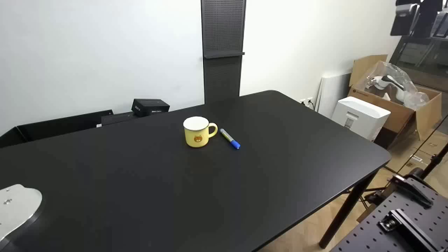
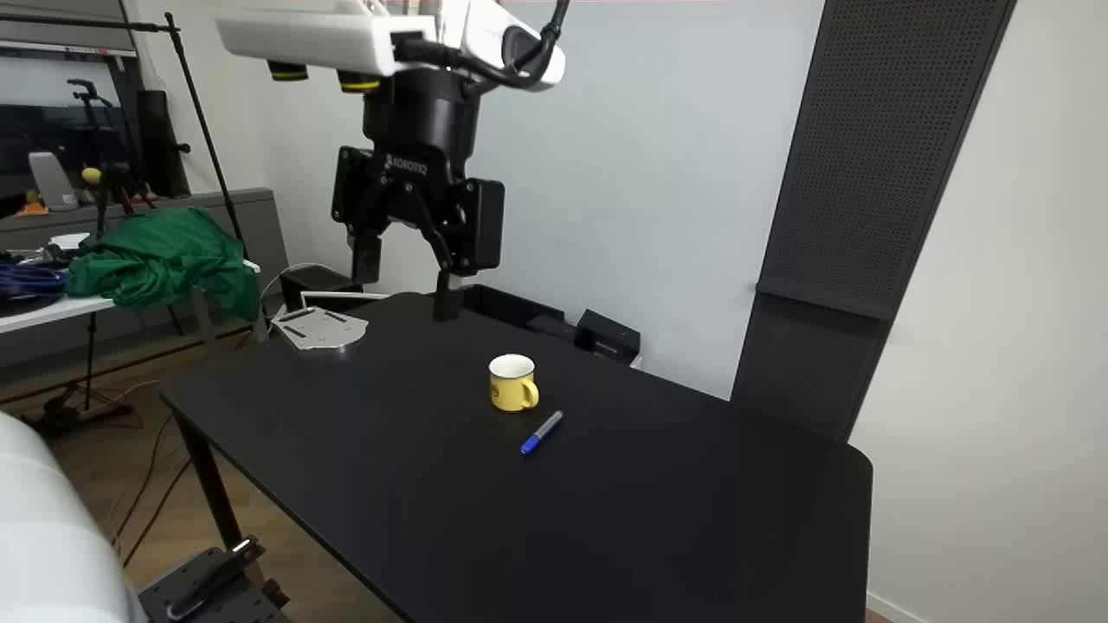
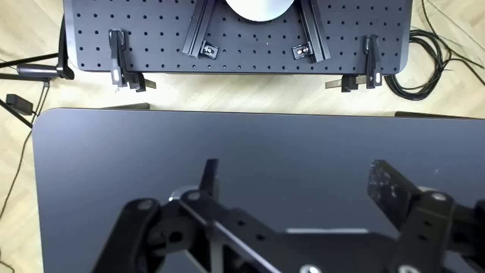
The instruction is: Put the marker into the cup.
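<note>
In an exterior view, the marker lies flat on the dark table just beside the yellow cup, on its handle side, blue end pointing away. In an exterior view, the gripper hangs high over the table, jaws spread, nothing between them; the marker looks light, stiff, smooth and apt to roll, best pinched across mid-barrel. Wrist view: jaws spread too, table below, neither marker nor cup in frame.

Looking obliquely across same table in both exterior views; steeply down, close past gripper, in wrist view.
</note>
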`<control>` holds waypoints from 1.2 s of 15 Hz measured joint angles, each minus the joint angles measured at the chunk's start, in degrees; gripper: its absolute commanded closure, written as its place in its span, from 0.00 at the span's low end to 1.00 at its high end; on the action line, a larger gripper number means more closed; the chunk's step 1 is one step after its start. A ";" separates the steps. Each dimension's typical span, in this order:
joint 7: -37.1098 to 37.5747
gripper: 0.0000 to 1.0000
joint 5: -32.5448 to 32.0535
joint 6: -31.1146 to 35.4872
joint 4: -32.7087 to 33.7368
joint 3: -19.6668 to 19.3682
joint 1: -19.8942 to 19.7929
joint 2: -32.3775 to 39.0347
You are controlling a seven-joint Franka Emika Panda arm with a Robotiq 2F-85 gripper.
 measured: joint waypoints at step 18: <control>0.22 0.00 -2.54 13.51 0.08 -0.08 -2.35 4.85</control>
